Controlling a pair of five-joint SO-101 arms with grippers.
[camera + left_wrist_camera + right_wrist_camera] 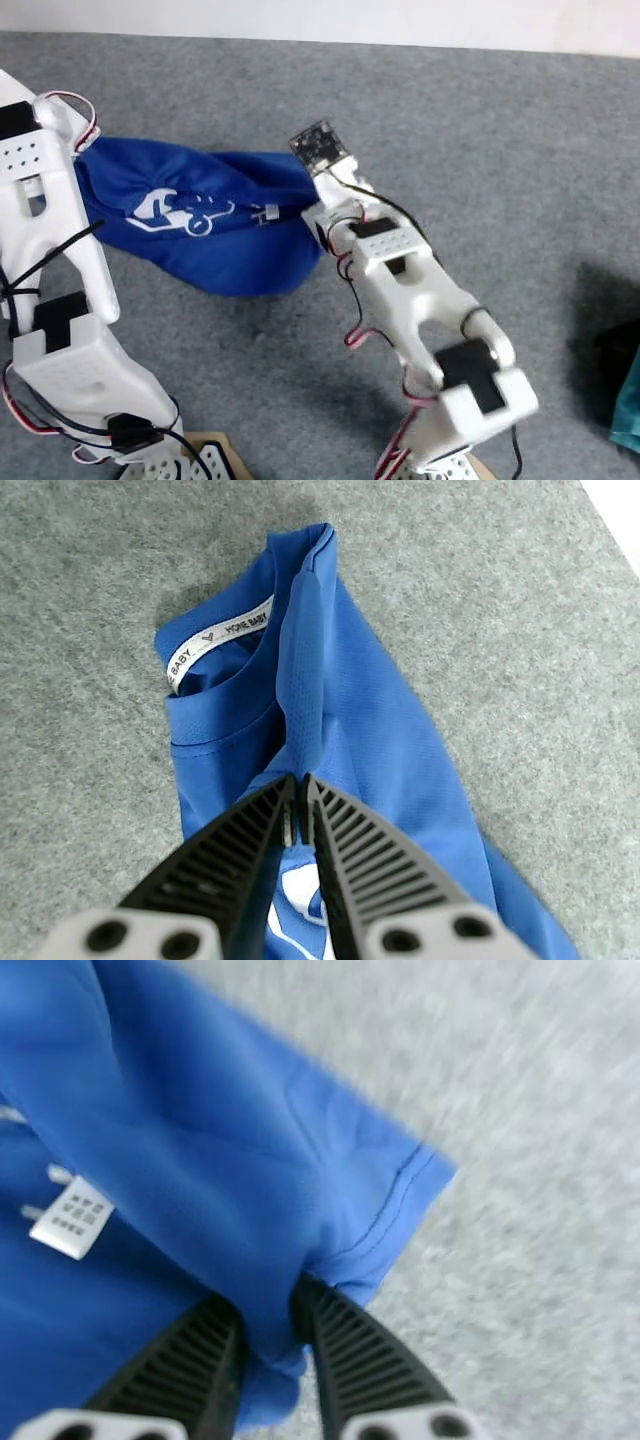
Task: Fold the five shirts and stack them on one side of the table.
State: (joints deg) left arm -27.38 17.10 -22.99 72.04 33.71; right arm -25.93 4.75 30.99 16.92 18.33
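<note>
A blue shirt (205,225) with a white print hangs stretched between my two arms above the grey table. My left gripper (300,783) is shut on a raised fold of it just below the collar, whose white neck label (215,640) shows. In the high view that gripper (82,158) is at the shirt's left end. My right gripper (268,1310) is shut on the blue fabric near a stitched hem corner (405,1195), with a white care tag (68,1218) beside it. Seen from above, the right gripper (312,208) holds the shirt's right end.
A teal cloth (627,400) and a dark item (610,345) lie at the right edge of the table. The grey felt surface (500,150) stretches open behind and to the right of the arms. Both arm bases stand at the front edge.
</note>
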